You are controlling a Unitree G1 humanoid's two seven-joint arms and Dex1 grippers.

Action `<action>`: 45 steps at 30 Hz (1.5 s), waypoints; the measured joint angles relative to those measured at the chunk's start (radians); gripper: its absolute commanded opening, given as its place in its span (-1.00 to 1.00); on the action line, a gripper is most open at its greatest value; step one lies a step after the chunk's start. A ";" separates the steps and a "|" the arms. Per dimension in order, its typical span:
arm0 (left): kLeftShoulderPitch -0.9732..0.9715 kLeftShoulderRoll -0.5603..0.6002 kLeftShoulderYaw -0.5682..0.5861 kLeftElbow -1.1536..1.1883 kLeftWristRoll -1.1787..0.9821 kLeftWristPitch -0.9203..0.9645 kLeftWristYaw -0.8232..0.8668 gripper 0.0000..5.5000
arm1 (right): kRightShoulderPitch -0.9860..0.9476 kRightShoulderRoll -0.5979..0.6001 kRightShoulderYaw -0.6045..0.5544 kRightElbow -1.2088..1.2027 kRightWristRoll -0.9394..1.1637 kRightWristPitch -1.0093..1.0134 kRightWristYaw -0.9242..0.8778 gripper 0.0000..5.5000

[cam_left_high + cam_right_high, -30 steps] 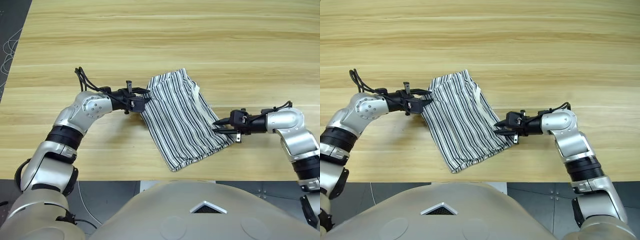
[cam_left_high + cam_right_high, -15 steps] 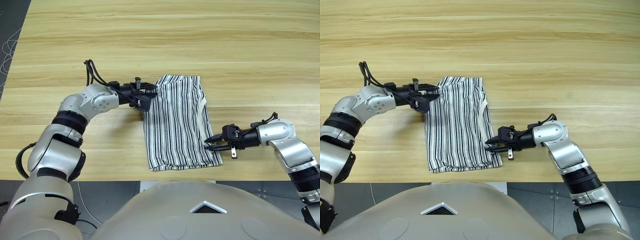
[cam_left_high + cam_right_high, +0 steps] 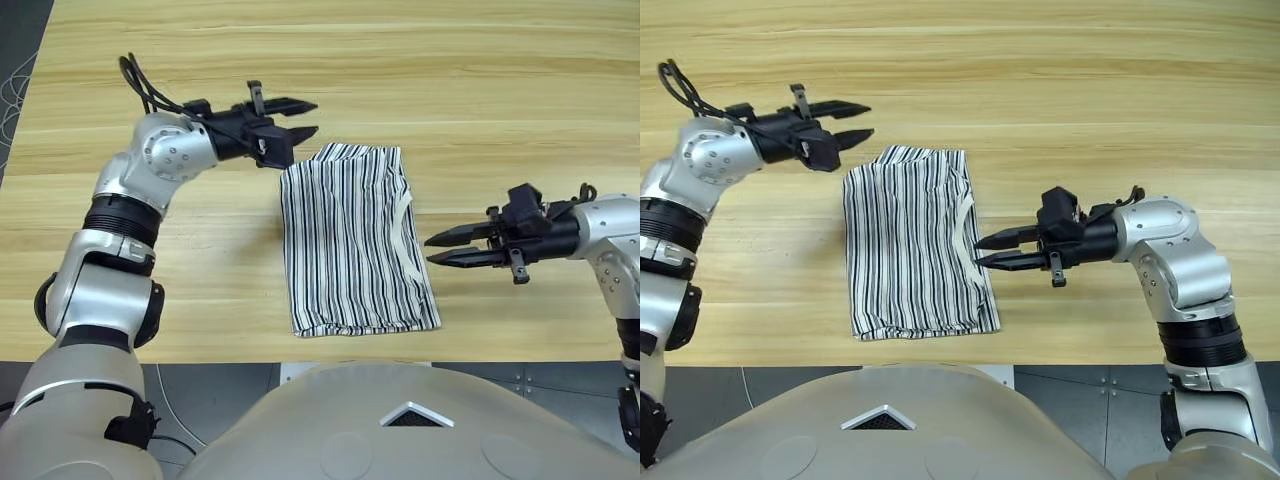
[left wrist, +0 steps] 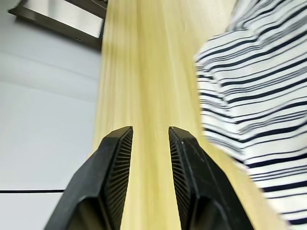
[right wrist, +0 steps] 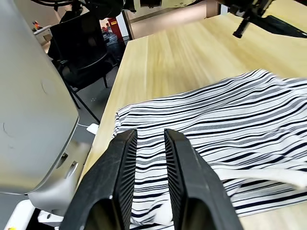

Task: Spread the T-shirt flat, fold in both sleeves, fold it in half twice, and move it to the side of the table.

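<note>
The striped T-shirt (image 3: 355, 240) lies folded into a narrow rectangle on the wooden table (image 3: 480, 90), its near hem close to the front edge. My left gripper (image 3: 308, 117) hovers open just beyond the shirt's far left corner, holding nothing. Its ribbed fingers (image 4: 117, 163) frame bare wood, with the shirt (image 4: 259, 91) off to one side. To the right of the shirt, at mid-length, my right gripper (image 3: 432, 250) stands open and apart from the cloth. In the right wrist view its fingers (image 5: 124, 167) point over the shirt (image 5: 225, 124).
The table's front edge (image 3: 520, 355) runs just below the shirt, and its left edge (image 3: 30, 100) borders dark floor. Wood stretches wide behind and to the right of the shirt. A black chair (image 5: 86, 57) stands past the table's end.
Both grippers have let go of the shirt. The left one rose and drew back toward the far side; the right one pulled away to the right. The shirt stays put.
</note>
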 measured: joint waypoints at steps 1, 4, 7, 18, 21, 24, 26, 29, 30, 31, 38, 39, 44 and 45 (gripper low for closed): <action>0.008 0.025 0.025 -0.033 -0.030 -0.008 -0.003 -0.26 | -0.009 0.011 -0.019 0.027 -0.036 -0.064 -0.031 -0.42; 0.095 0.111 0.082 -0.132 -0.068 -0.041 -0.006 -0.09 | -0.025 0.014 -0.039 0.137 -0.219 -0.364 -0.112 -0.22; 0.232 0.169 0.105 -0.210 -0.062 -0.063 0.000 0.08 | -0.026 0.006 -0.038 0.260 -0.367 -0.716 -0.148 -0.03; 0.993 0.390 0.327 -0.643 0.116 -0.212 0.008 0.47 | -0.003 -0.222 0.132 0.646 -0.640 -1.705 -0.136 0.46; 1.019 0.389 0.321 -0.671 0.145 -0.211 0.006 0.47 | -0.010 -0.225 0.180 0.681 -0.689 -1.775 -0.203 0.46; 0.978 0.368 0.284 -0.636 0.174 -0.208 0.009 0.47 | -0.036 -0.223 0.189 0.696 -0.760 -1.827 -0.276 0.46; 0.946 0.346 0.269 -0.600 0.190 -0.212 0.030 0.47 | -0.056 -0.206 0.189 0.717 -0.809 -1.850 -0.319 0.46; 0.879 0.318 0.235 -0.542 0.242 -0.243 0.077 0.47 | -0.078 -0.171 0.199 0.720 -0.872 -1.875 -0.393 0.46; 0.861 0.314 0.220 -0.533 0.251 -0.249 0.082 0.47 | -0.080 -0.156 0.205 0.717 -0.885 -1.878 -0.415 0.46; 0.850 0.309 0.203 -0.530 0.252 -0.249 0.087 0.47 | -0.082 -0.143 0.214 0.714 -0.902 -1.882 -0.442 0.46; 0.868 0.289 0.090 -0.569 0.197 -0.246 0.091 0.47 | -0.103 -0.117 0.233 0.700 -1.011 -1.897 -0.563 0.46; 0.884 0.291 0.078 -0.580 0.190 -0.246 0.091 0.47 | -0.106 -0.117 0.240 0.698 -1.022 -1.897 -0.582 0.46; 0.868 0.307 0.059 -0.589 0.190 -0.246 0.091 0.47 | -0.108 -0.109 0.261 0.688 -1.067 -1.891 -0.653 0.46; 0.846 0.309 0.051 -0.587 0.190 -0.247 0.087 0.47 | -0.109 -0.108 0.268 0.687 -1.072 -1.887 -0.665 0.46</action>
